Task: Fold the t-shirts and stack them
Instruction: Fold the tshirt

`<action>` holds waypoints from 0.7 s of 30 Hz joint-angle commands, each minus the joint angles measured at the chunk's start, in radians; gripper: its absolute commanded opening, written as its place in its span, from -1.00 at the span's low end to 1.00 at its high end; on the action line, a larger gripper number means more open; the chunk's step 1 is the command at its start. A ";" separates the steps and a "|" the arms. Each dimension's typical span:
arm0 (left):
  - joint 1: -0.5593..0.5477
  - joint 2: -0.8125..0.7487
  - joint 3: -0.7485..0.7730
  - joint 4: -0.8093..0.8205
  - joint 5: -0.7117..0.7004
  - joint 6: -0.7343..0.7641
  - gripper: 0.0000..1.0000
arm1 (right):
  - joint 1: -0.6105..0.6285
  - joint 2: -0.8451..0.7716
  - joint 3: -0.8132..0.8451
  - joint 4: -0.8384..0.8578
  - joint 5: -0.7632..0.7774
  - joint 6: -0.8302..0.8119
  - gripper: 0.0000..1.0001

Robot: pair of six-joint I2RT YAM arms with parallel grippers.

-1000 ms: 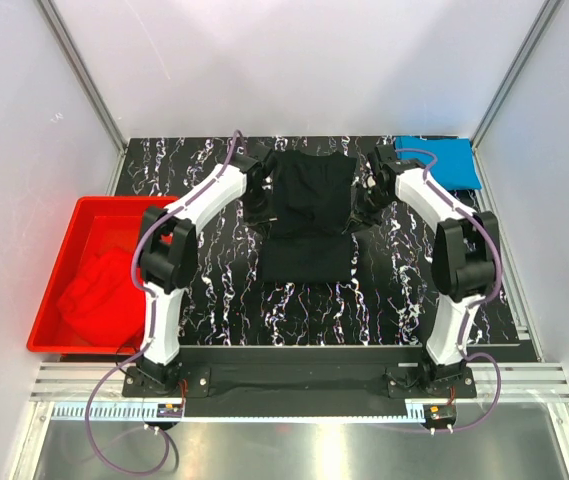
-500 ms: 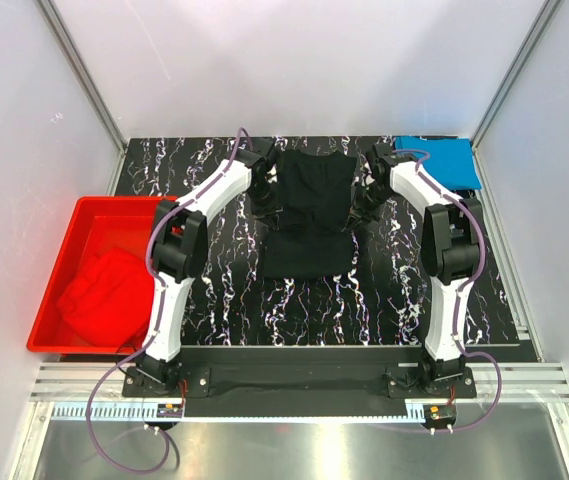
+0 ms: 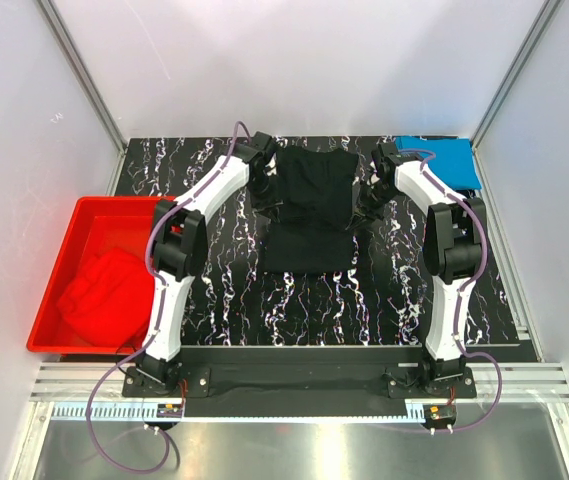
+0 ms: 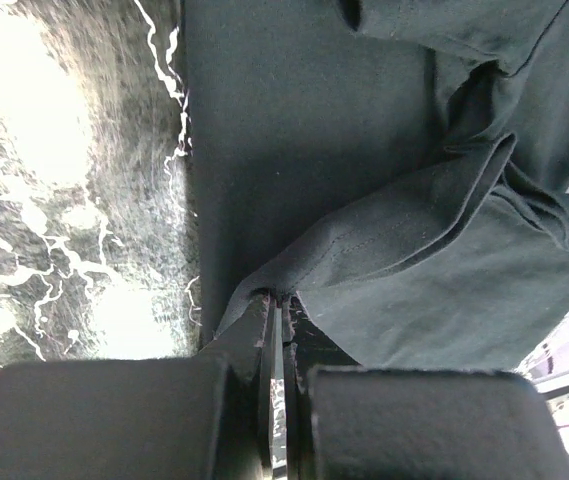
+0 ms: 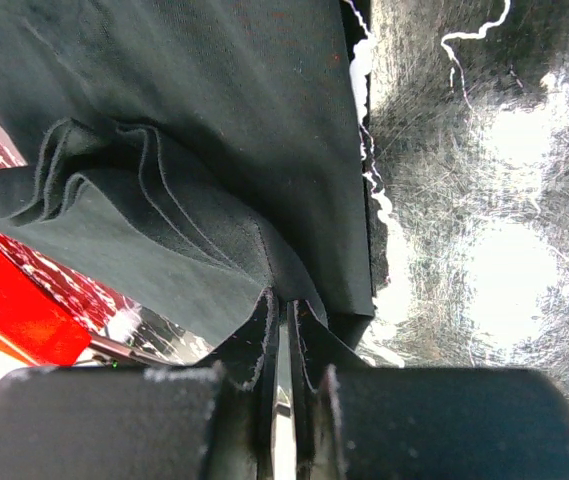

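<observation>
Both arms have reached further toward the far edge since the earlier frame, and they've pulled the black shirt point(image 3: 309, 210) with them.

Top view: left gripper point(image 3: 266, 200) and right gripper point(image 3: 364, 205) sit at the shirt's two side edges, mid-table point(image 3: 294, 310). The near part lies flat. Blue shirt point(image 3: 442, 160) is folded at the far right corner, just beside the right arm. Red shirt point(image 3: 104, 295) is bunched in the red tub point(image 3: 49, 290), well apart on the left. I'd call it one done, one mid-fold, one untouched, no stack yet.

Left wrist: jaws clamped on a pinch of black hem, cloth lifted.

Right wrist: same, clamped on the opposite edge, layers draped.

Nothing blocks your fold. Just watch the blue shirt by the right arm.
</observation>
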 commanded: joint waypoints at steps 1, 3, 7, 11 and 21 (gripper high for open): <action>0.014 -0.031 0.046 0.028 -0.007 -0.013 -1.00 | -0.005 -0.015 0.030 0.011 0.004 -0.009 -1.00; 0.023 -0.006 0.065 0.036 0.015 -0.024 -1.00 | -0.007 -0.003 0.047 0.010 0.004 -0.007 -1.00; 0.030 0.057 0.125 0.019 0.037 -0.036 -0.90 | -0.011 0.041 0.088 0.011 0.003 -0.007 -0.79; 0.035 0.084 0.135 0.048 0.042 -0.036 -0.35 | -0.027 0.086 0.128 -0.009 0.030 -0.013 -0.73; 0.060 -0.030 0.220 -0.060 -0.092 0.048 0.31 | -0.068 0.106 0.205 -0.074 0.107 -0.061 0.00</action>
